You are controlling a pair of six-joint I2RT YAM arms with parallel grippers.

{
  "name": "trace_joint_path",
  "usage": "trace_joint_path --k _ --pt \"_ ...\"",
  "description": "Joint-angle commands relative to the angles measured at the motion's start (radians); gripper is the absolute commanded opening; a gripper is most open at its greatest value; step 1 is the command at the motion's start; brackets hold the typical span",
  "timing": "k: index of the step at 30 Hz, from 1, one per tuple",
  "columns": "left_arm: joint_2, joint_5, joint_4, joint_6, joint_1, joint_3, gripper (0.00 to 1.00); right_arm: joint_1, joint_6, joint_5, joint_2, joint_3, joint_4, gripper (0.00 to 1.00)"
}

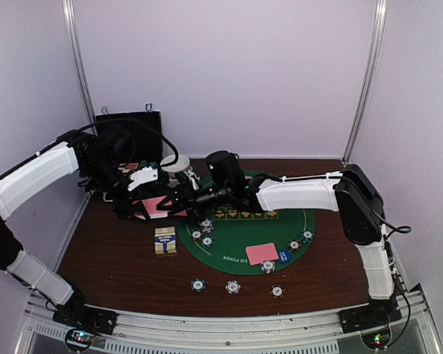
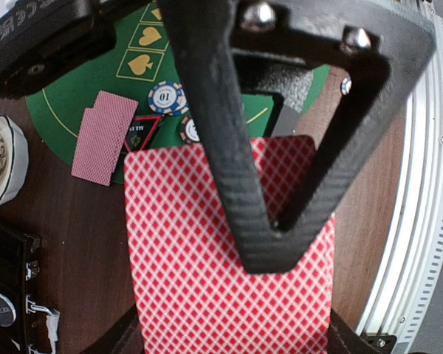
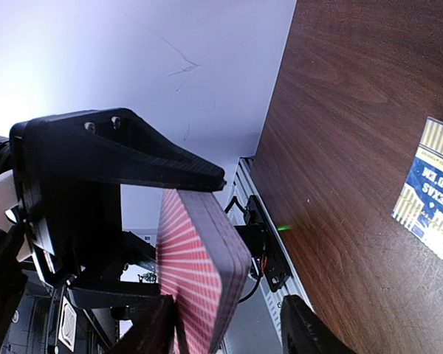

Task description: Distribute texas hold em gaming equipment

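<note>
The thick stack of pink-backed playing cards with a red diamond pattern (image 2: pixel 173 284) is up in the air over the left part of the brown wooden table (image 1: pixel 111 254). It is just off the edge of the big round green felt mat (image 1: pixel 240 237). The left claw (image 2: pixel 272 254) is pinched tight on the stack, with one black finger at each edge. The right claw (image 1: pixel 186 198) is right next to the stack on the other side. It is about half open, but I cannot tell if it touches the cards.

Down below, two flat pink cards (image 2: pixel 103 136) lie half on the mat and half on the wood. Just beside them are a red-triangle marker (image 2: pixel 142 133) and a blue and white striped chip (image 2: pixel 167 97). Another pair of pink cards (image 1: pixel 261 253) lies on the near side of the mat, with a small blue button (image 1: pixel 283 257) just beside it. A row of three striped chips (image 1: pixel 232 286) sits on the wood near the front. A blue and cream card box (image 1: pixel 165 240) lies just left of the mat.
</note>
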Motion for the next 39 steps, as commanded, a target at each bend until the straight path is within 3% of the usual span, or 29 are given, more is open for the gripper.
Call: trace_joint_path --k 1,7,9,11,15,18,29,39 --pt "-0.039 0.017 0.014 0.011 0.005 0.011 0.00 -0.032 -0.049 0.014 -0.062 -0.058 -0.093 0.47" --pt "-0.033 0.014 0.014 0.010 0.005 0.013 0.00 -0.032 -0.019 -0.001 -0.092 -0.070 -0.057 0.33" --pt "-0.032 0.010 0.014 0.010 0.005 0.010 0.00 -0.031 0.012 -0.006 -0.098 -0.079 -0.007 0.33" --pt "-0.030 0.005 0.016 0.011 0.005 0.008 0.00 -0.027 0.019 -0.006 -0.103 -0.073 -0.001 0.36" --pt "-0.024 0.006 0.022 0.012 0.005 0.002 0.00 -0.012 0.005 0.006 -0.090 -0.041 -0.021 0.59" --pt "-0.022 0.013 0.023 0.010 0.005 0.004 0.00 0.000 0.007 0.011 -0.054 0.004 -0.035 0.64" --pt "-0.030 0.029 0.027 0.017 0.005 -0.005 0.00 0.031 0.036 -0.004 0.085 0.165 -0.068 0.66" --pt "-0.045 0.038 0.034 0.025 0.005 -0.013 0.00 0.008 -0.012 0.023 0.076 0.135 -0.165 0.58"
